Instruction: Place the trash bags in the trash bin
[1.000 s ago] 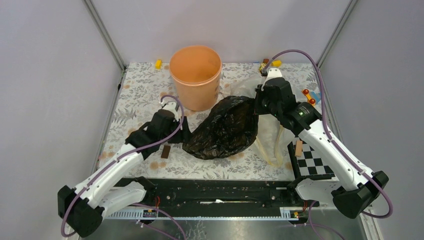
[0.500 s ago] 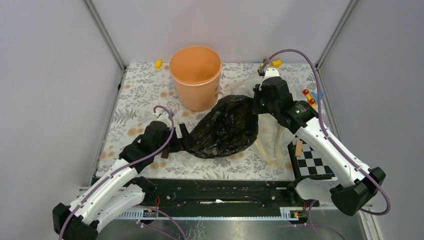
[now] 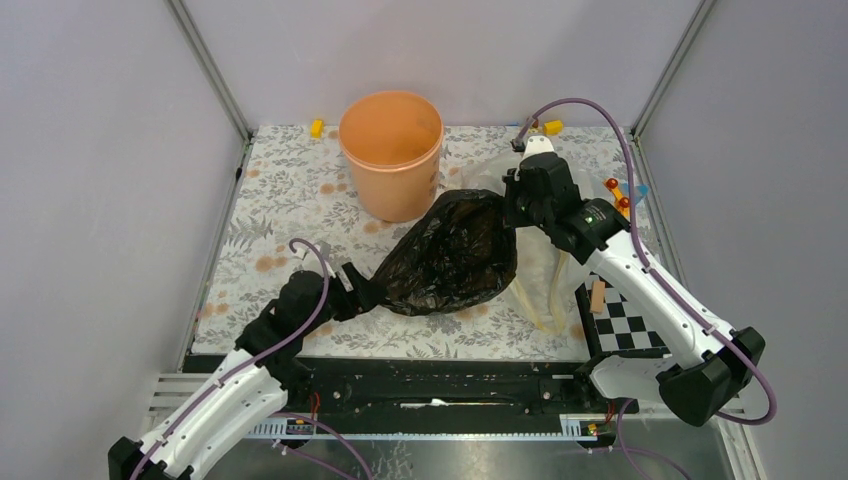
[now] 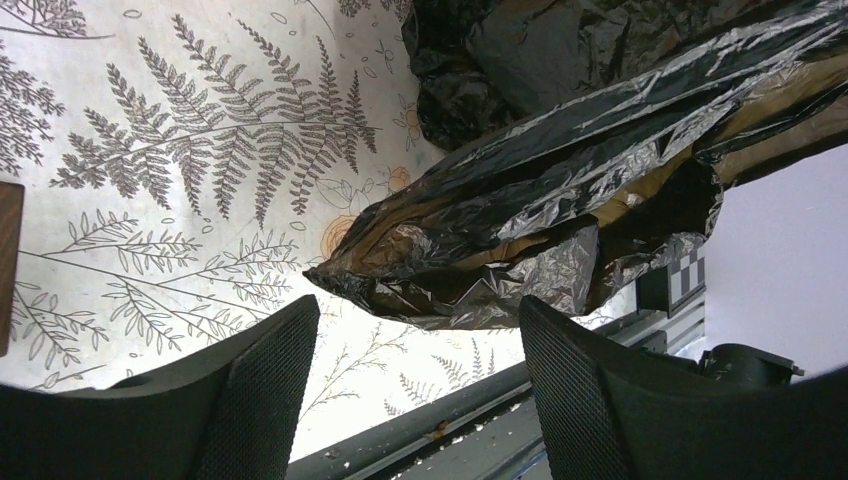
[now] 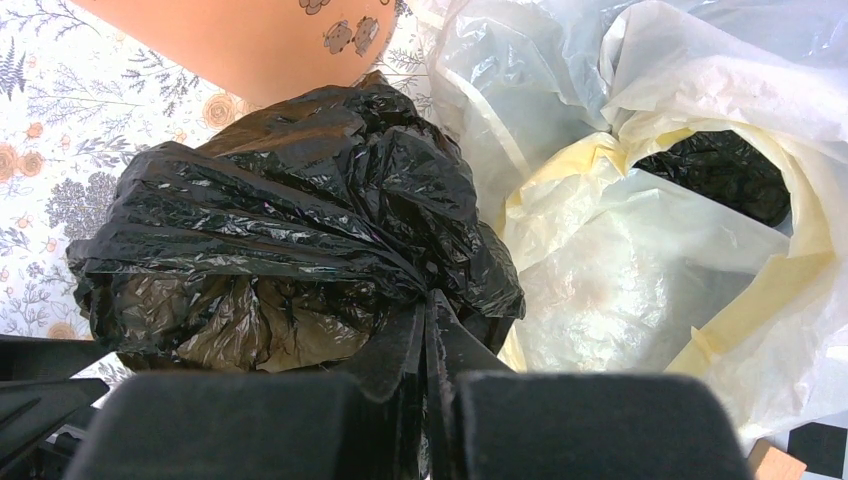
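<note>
The left gripper [image 3: 352, 288] has drawn back toward its own base over the past second, away from the side of the crumpled black plastic trash bag [image 3: 450, 255]. Its fingers now stand wide apart, with only the bag's stretched corner [image 4: 345, 275] hanging just ahead of them, and I'd say they grip nothing. The right gripper [image 5: 430, 335] has barely shifted. It is pinched tight on the gathered neck of the black bag, whose bulk sags away beyond its fingertips and has hardly moved on the fern-printed table cover [image 3: 280, 190]. The round peach-orange plastic trash bin [image 3: 395, 195] stands upright just past the black bag on the far side from the right gripper, nearly touching it. A translucent white-and-yellow plastic bag [image 5: 650, 250] lies beside the right gripper on its outer side, with no hand on it. To my eye the load now rests on the right arm alone, and lifting the sagging bag over the rim looks like the job ahead. Neither bag is in yet.
</note>
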